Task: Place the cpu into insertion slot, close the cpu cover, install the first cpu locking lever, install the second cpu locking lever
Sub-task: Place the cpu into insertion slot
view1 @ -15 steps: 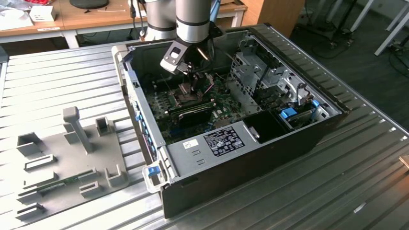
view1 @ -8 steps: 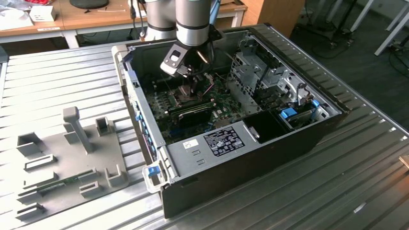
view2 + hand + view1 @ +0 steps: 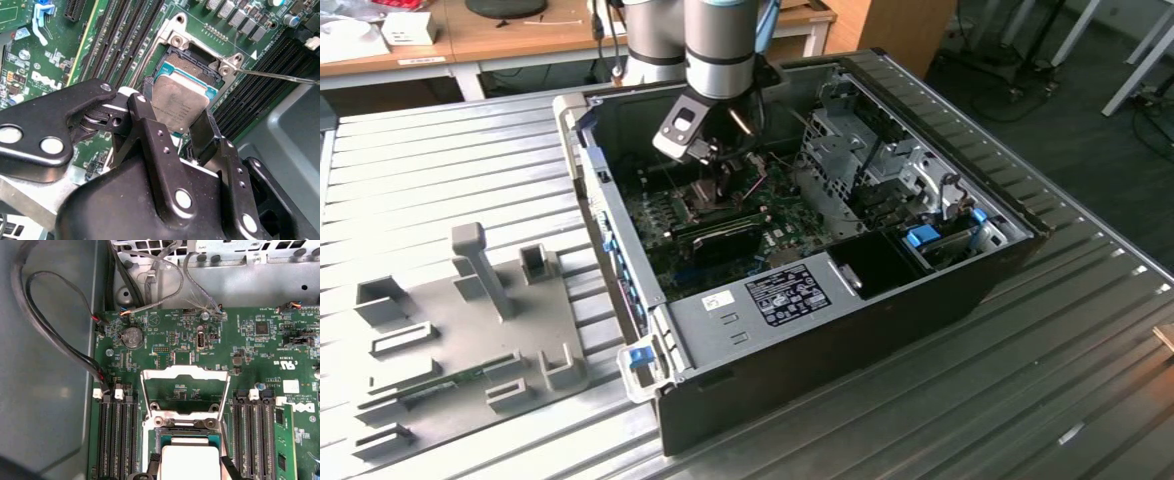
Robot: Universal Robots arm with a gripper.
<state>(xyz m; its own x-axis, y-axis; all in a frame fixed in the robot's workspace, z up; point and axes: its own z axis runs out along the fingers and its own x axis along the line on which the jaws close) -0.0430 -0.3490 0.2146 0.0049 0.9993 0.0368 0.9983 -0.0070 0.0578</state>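
Cpu is hanging pinched between the two fingers of the end effector, right over the insertion slot; can't tell if the cpu is touching it. Cpu cover is standing flipped open just behind the slot, w/ green board showing thru its window. Black memory slots are running along both sides. In the exterior view the arm is reaching down into the open computer case, which is lying on the ribbed metal worktop.
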